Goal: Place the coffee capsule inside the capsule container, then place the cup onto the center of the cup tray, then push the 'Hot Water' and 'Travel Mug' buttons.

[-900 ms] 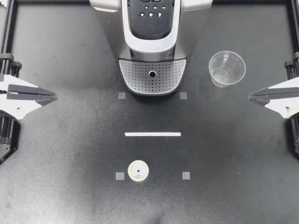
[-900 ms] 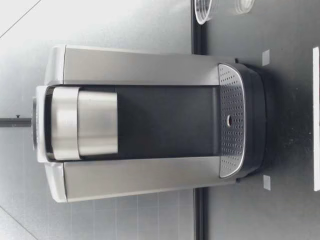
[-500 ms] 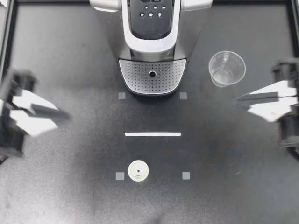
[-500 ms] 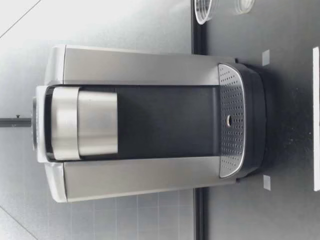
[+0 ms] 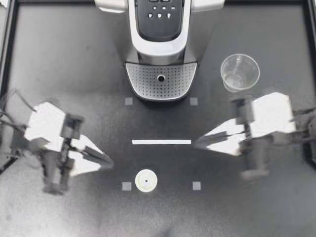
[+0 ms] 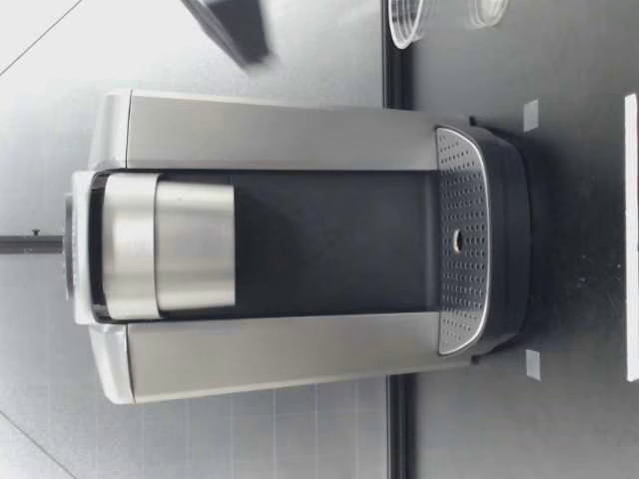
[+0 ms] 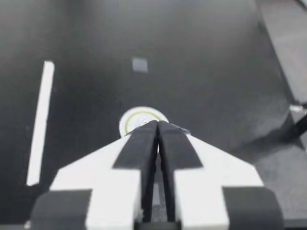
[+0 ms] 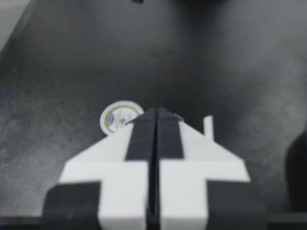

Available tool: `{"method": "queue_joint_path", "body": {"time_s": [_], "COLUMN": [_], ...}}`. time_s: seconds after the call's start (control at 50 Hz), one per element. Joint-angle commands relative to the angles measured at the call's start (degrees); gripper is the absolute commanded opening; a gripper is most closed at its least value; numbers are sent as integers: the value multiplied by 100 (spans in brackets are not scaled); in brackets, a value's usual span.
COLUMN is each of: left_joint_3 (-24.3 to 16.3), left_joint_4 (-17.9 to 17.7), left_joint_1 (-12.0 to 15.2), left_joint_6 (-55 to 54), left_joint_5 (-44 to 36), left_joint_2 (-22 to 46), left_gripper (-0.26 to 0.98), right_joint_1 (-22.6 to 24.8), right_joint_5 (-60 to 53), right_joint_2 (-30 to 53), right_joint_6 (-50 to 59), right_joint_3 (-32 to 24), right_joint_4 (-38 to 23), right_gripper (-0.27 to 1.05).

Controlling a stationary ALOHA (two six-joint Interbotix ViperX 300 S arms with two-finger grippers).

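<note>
The white round coffee capsule lies foil-up on the black table, near the front. The clear plastic cup stands upright beside the silver coffee machine, whose perforated cup tray is bare. The machine's buttons face up on its top panel. My left gripper is shut and empty, its tips just short of the capsule. My right gripper is shut and empty too, over the end of the tape line. In the right wrist view the capsule lies ahead of the shut gripper.
A white tape line lies between machine and capsule, with small grey square markers around. The low view shows the machine, its tray, the cup and a blurred dark arm part high beside the machine.
Both arms have swung in from the table's sides toward the middle, left toward the capsule, right toward the tape line. Both grippers stay shut. Capsule and cup have not moved.
</note>
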Motion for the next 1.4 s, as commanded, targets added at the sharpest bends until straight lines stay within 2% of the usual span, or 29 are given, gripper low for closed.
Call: {"method": "queue_joint_path", "body": {"time_s": [0.0, 0.14, 0.26, 0.46, 0.52, 0.9, 1.38], "left_joint_3": [-264, -475, -677, -905, -967, -1151, -1441], "left_joint_4": [26, 141, 246, 264, 255, 255, 255], "left_joint_1": [-62, -114, -176, -193, -193, -193, -193], "left_joint_6": [0, 62, 237, 659, 765, 940, 940], "left_joint_5": [123, 642, 1046, 1450, 1485, 1468, 905], "left_joint_2": [185, 448, 694, 1028, 1125, 1802, 2443], "left_gripper": [10, 15, 28, 71, 79, 78, 78], "right_joint_1": [53, 62, 97, 132, 141, 290, 457], "right_joint_5": [-18, 18, 123, 272, 316, 431, 721], "right_joint_2": [308, 747, 949, 1266, 1380, 2065, 2452], "right_joint_6": [185, 686, 976, 1107, 1099, 1081, 1072], "right_joint_3": [-352, -615, -738, -940, -993, -1397, -1767], "right_joint_4": [9, 0, -9, -9, -35, -255, -387], "right_gripper": [6, 6, 6, 6, 6, 6, 6]}}
